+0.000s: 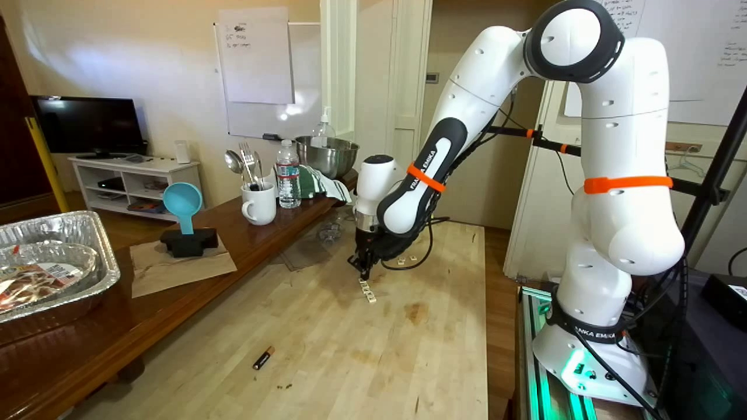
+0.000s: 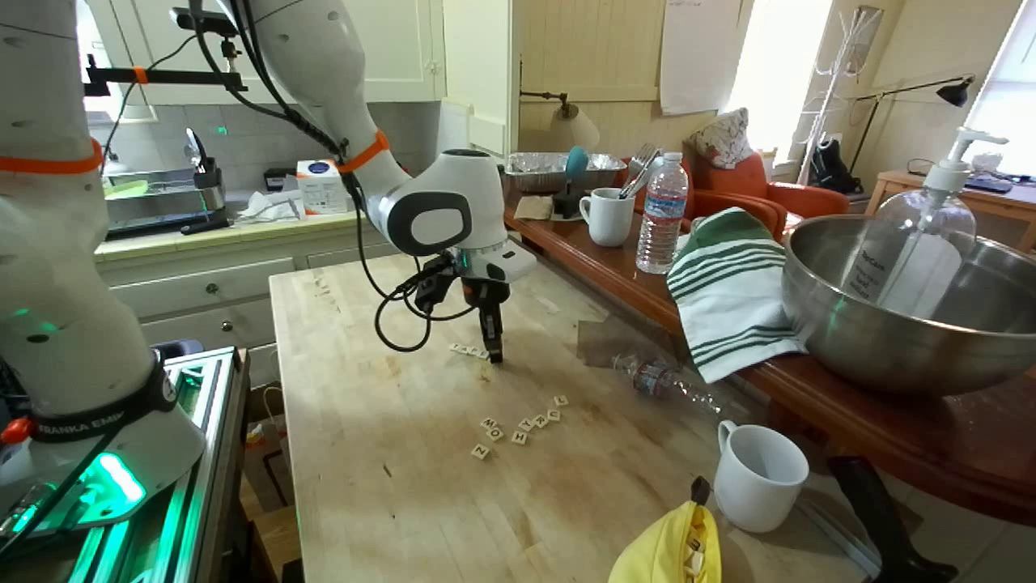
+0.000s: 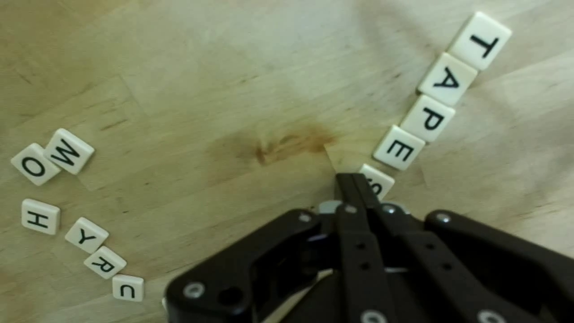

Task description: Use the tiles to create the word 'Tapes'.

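In the wrist view, whitish letter tiles form a slanting row: T, A, P, E and S. T, A, P and E lie edge to edge, slightly staggered. A small gap parts E from S. My gripper is shut, fingertips together with no tile seen between them. The fingertips are at S's edge and hide part of it; I cannot tell if they touch it. In both exterior views the gripper points down at one end of the row.
Loose tiles O, W, H, Y and R lie apart. A battery, a lying plastic bottle, a white mug and a yellow pouch are on the table. A raised wooden counter borders it.
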Robot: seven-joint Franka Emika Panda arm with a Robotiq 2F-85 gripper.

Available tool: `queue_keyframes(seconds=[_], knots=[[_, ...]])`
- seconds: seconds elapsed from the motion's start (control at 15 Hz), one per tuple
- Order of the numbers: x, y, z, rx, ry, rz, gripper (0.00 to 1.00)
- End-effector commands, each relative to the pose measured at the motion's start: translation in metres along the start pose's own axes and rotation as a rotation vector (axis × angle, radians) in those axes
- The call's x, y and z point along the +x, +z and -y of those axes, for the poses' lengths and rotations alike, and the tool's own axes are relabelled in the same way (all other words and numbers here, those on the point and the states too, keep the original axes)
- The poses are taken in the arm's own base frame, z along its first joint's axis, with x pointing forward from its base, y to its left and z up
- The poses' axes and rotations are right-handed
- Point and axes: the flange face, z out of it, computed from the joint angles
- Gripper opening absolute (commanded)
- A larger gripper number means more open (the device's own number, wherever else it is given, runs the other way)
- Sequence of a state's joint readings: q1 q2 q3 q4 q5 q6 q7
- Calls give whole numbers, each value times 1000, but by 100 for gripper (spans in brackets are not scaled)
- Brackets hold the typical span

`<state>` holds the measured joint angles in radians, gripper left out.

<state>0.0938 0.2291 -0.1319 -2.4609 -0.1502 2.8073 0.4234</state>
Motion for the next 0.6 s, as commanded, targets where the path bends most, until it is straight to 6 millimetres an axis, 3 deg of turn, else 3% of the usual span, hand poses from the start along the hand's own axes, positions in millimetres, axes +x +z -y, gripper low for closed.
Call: queue_keyframes(seconds=[0.0,0.53], knots=[[-14,12,1,-17,-11,17,0],[-17,12,6,-25,-41,15,0]])
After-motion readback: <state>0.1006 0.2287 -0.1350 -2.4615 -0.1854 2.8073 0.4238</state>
